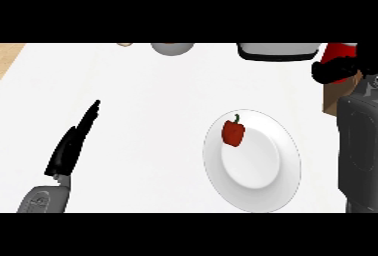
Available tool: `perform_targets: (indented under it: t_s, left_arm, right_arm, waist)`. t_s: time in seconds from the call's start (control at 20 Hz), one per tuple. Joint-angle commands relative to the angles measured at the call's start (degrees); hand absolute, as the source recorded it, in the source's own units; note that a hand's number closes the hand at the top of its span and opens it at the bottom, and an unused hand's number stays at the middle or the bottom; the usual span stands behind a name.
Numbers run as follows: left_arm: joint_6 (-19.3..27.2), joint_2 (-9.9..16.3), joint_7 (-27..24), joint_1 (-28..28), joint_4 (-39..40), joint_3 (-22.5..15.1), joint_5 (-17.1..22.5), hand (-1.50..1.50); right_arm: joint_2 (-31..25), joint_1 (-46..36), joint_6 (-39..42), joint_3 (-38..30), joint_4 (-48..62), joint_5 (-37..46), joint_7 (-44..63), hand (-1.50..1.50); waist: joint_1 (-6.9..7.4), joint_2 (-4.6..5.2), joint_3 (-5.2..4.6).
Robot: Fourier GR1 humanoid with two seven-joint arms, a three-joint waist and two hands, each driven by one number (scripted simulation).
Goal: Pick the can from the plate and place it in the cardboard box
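A red can [341, 52] shows at the upper right, with the black fingers of my right hand [334, 71] curled round it. Just below it, a brown strip of the cardboard box [337, 98] peeks out beside my dark right forearm, which hides most of the box. The white plate [284, 180] lies at the centre right and carries only a red bell pepper [233, 132]. My left hand [72, 145] rests at the lower left, fingers straight and pointing up the counter, holding nothing.
Along the far edge stand a grey rounded object [171, 48], a white vessel with a dark rim [277, 51] and a small tan item [125, 44]. A wooden strip [9, 57] borders the white counter at the upper left.
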Motion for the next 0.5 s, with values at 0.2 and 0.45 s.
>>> perform_targets:
  t_s: [0.2, 0.45]
  left_arm:
    - [-1.58, 1.19, -3.08, -2.07, 4.75, 2.06, 0.77, 0.00]
    - [-1.41, 1.12, -4.04, 1.15, 1.68, 1.35, -0.04, 0.00]
  right_arm:
    - [-10.00, 1.53, 0.38, -9.20, 2.08, -4.55, -2.90, 1.50]
    - [-15.78, 3.07, -3.22, -12.78, 11.74, -6.38, -6.97, 1.50]
  waist:
    - [-0.14, 0.19, -0.01]
    - [0.32, 0.20, 0.01]
